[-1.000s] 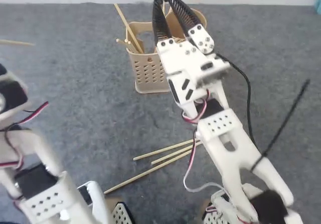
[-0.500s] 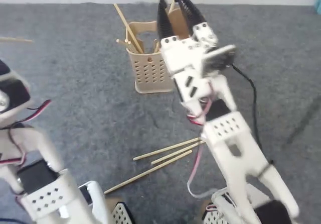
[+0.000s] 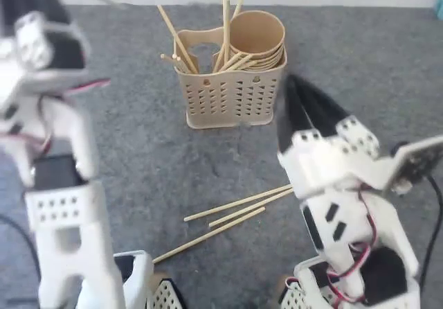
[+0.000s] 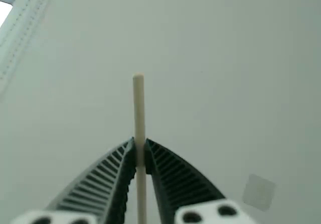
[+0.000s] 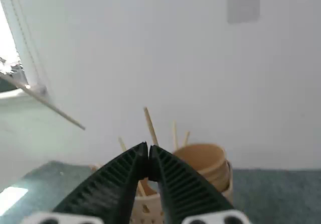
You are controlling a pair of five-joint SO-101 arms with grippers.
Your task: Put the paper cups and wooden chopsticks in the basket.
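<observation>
A tan slotted basket [image 3: 228, 95] stands at the back of the grey carpet. It holds stacked paper cups [image 3: 257, 34] and several upright wooden chopsticks [image 3: 225, 25]. Three more chopsticks [image 3: 235, 204] lie flat on the carpet in front of it. My left gripper [image 4: 140, 146] is raised at the far left [image 3: 31, 4], shut on one chopstick [image 4: 139, 108] that sticks out past its tips. My right gripper [image 3: 292, 91] is shut with nothing in it, a little in front and to the right of the basket. In the right wrist view this gripper [image 5: 148, 151] points at the basket and the cups [image 5: 203, 162].
The carpet [image 3: 131, 149] runs left and right of the basket. A pale wall [image 5: 165, 48] rises behind it. Both arm bases [image 3: 83, 253] stand along the front edge. The chopstick held by the left arm shows as a thin slanted line [image 5: 52, 107] in the right wrist view.
My right arm has drawn back from above the basket toward the front and dropped lower. My left arm has lifted up at the far left with its chopstick.
</observation>
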